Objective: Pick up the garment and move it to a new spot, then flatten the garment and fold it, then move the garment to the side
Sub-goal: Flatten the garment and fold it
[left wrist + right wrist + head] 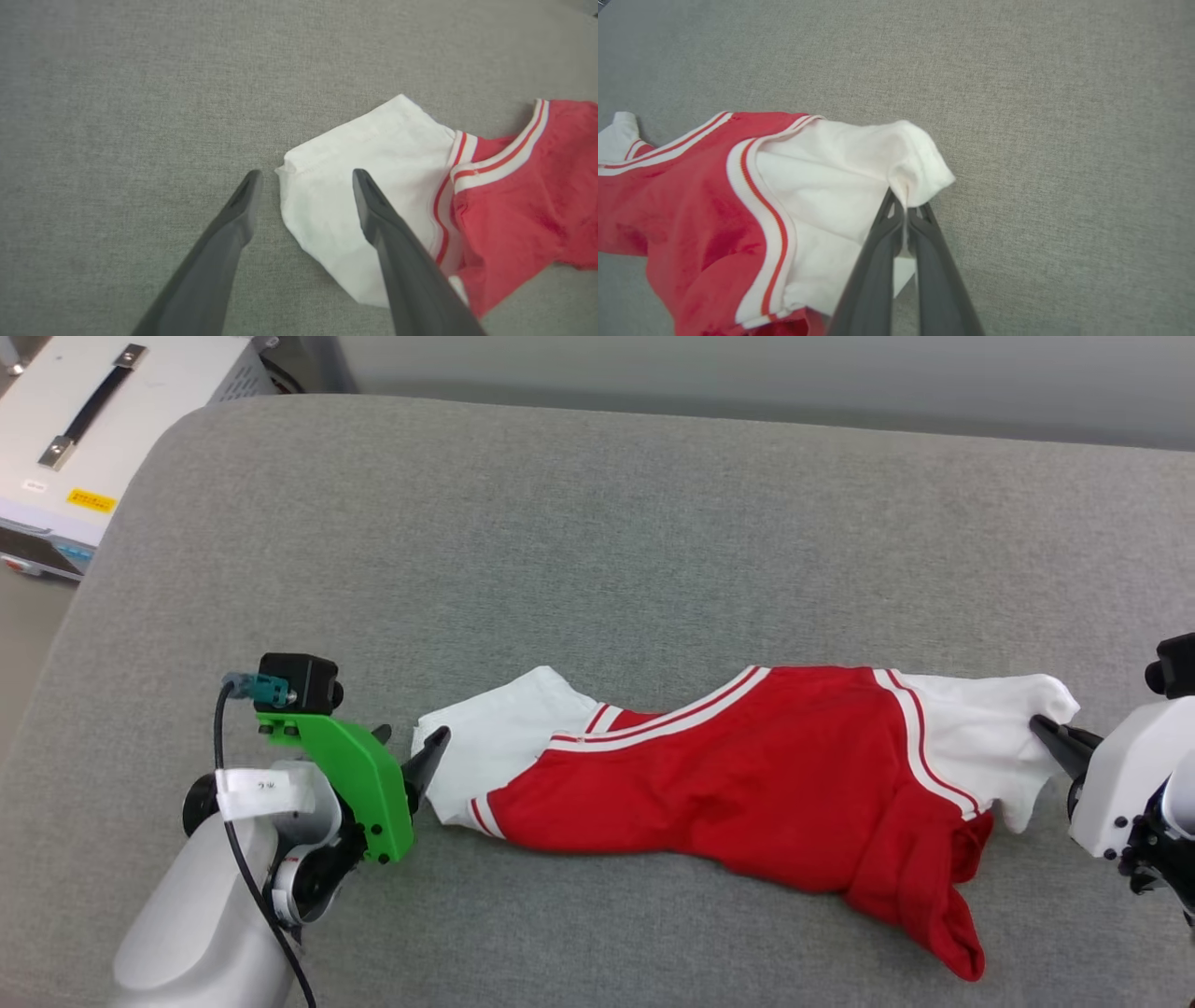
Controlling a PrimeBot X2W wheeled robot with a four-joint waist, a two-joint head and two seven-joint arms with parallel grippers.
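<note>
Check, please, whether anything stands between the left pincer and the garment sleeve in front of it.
Nothing visible does. The left pincer is open, and a white sleeve corner of the garment lies between its fingers on the grey surface. The right pincer is shut on the opposite sleeve.
</note>
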